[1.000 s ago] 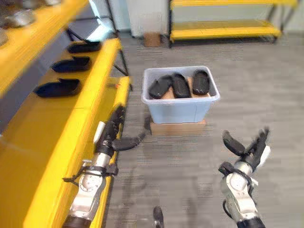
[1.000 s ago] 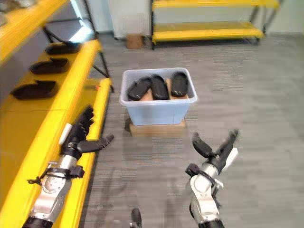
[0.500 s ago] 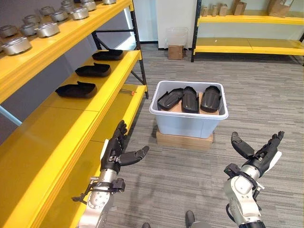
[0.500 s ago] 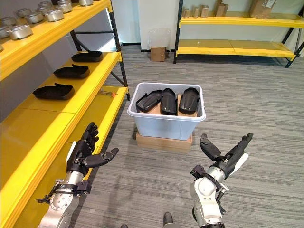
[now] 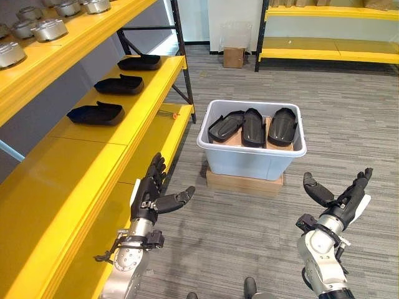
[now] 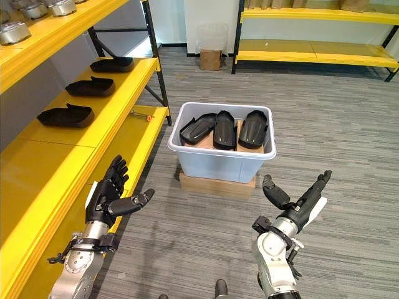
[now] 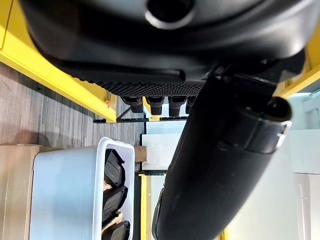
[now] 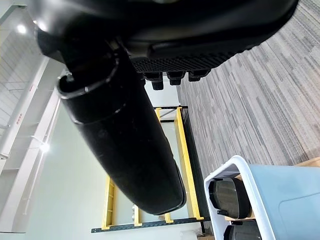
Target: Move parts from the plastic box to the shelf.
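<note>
Hovering over the grey plank floor [image 5: 349, 118], your left hand [image 5: 151, 194] and right hand [image 5: 340, 199] are both holding nothing, fingers spread straight and thumbs out. You are facing the pale blue plastic box [image 5: 252, 156], which is sitting on a flat cardboard carton [image 5: 243, 182] with three black moulded parts [image 5: 252, 126] lying side by side inside it. Three more black parts [image 5: 95, 113] are resting in a row on the yellow metal shelf [image 5: 75, 162] at your left.
</note>
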